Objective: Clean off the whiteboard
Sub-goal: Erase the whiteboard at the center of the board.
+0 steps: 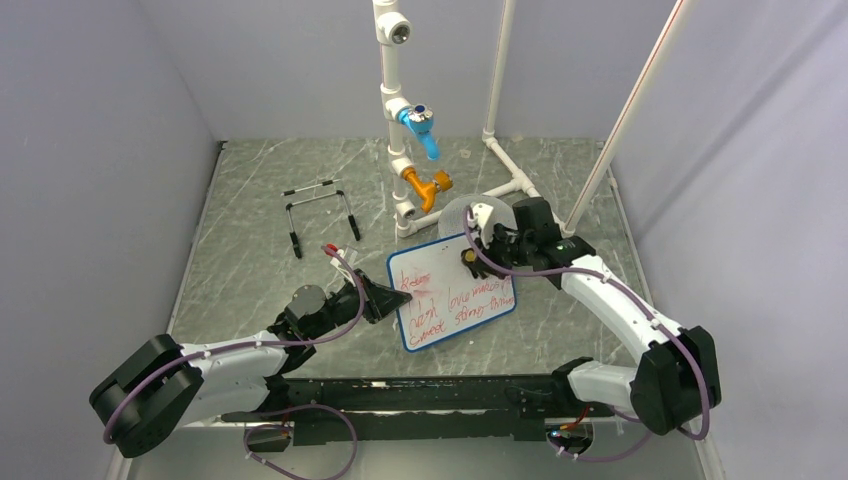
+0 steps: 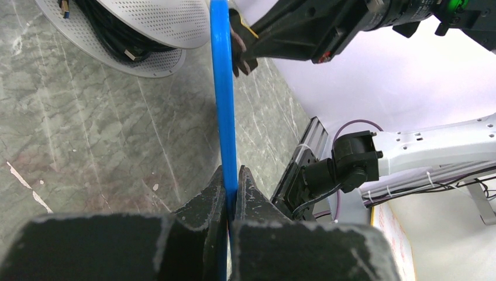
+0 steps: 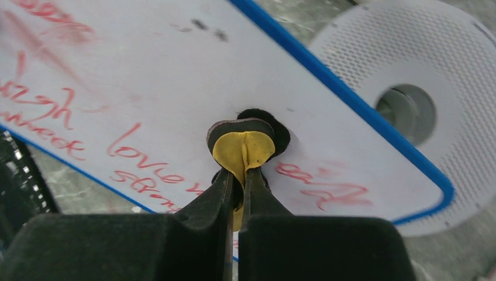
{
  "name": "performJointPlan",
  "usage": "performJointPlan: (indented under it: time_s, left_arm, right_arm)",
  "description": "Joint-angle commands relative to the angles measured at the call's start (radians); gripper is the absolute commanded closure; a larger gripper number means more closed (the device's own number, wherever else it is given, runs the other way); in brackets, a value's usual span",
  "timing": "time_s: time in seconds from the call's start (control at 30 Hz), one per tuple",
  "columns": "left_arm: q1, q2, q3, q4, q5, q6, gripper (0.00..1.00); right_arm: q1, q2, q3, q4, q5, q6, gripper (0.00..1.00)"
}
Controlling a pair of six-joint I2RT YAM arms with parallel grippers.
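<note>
The whiteboard, white with a blue frame and red handwriting, is held tilted above the table centre. My left gripper is shut on its left edge; in the left wrist view the blue frame runs edge-on up from between my jaws. My right gripper is shut on a small yellow and black eraser pad, which presses on the board's upper right part. Red writing shows left and right of the pad, with pink smears at the upper left.
A round grey perforated disc lies under the board's far right corner, also in the right wrist view. A white pipe stand with blue and orange valves stands behind. A small wire stand sits at the back left.
</note>
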Motion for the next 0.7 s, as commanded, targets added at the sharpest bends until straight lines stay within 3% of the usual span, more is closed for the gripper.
performJointPlan:
  time_s: [0.0,0.1,0.27,0.37,0.5,0.67]
  left_arm:
    - [-0.019,-0.027,0.028,0.108,0.121,0.065,1.00]
    - [-0.019,-0.019,0.030,0.111,0.124,0.068,1.00]
    - [-0.018,-0.008,0.026,0.132,0.119,0.061,1.00]
    - [-0.019,-0.012,0.024,0.131,0.116,0.061,1.00]
    - [-0.018,-0.016,0.029,0.118,0.121,0.069,1.00]
    - [-0.019,-0.011,0.033,0.121,0.127,0.073,1.00]
  right_arm:
    - [-0.059,-0.005,0.000,0.106,0.148,0.052,1.00]
    - [-0.050,0.000,-0.008,0.058,0.027,-0.008,1.00]
    - [0.078,0.018,0.002,-0.060,-0.099,-0.145,1.00]
    - [0.071,0.020,0.016,-0.031,-0.057,-0.104,1.00]
    - [-0.030,0.001,0.021,0.058,0.056,0.006,1.00]
    - [-0.056,-0.008,-0.001,0.041,0.046,-0.026,1.00]
